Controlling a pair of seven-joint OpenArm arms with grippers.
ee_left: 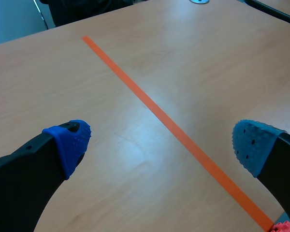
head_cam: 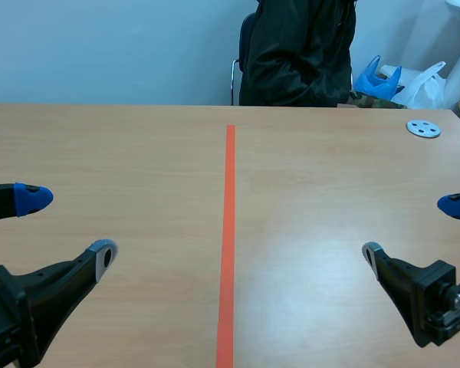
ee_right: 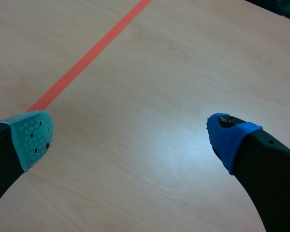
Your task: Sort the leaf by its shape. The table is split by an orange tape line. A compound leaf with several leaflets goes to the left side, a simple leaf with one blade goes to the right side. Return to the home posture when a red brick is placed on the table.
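Scene view: no leaf is seen on the table (head_cam: 138,153); left gripper (head_cam: 69,228) and right gripper (head_cam: 414,229) are held wide open, empty. Risk: a leaf laid astride the orange tape line (head_cam: 229,230) could be missorted.

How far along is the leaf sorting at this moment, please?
Done: nothing visible; no leaf lies on either side of the orange tape line. In hand: nothing; the left gripper and right gripper hang open above the table. Left: all of the sorting, once a leaf appears. No red brick shows.
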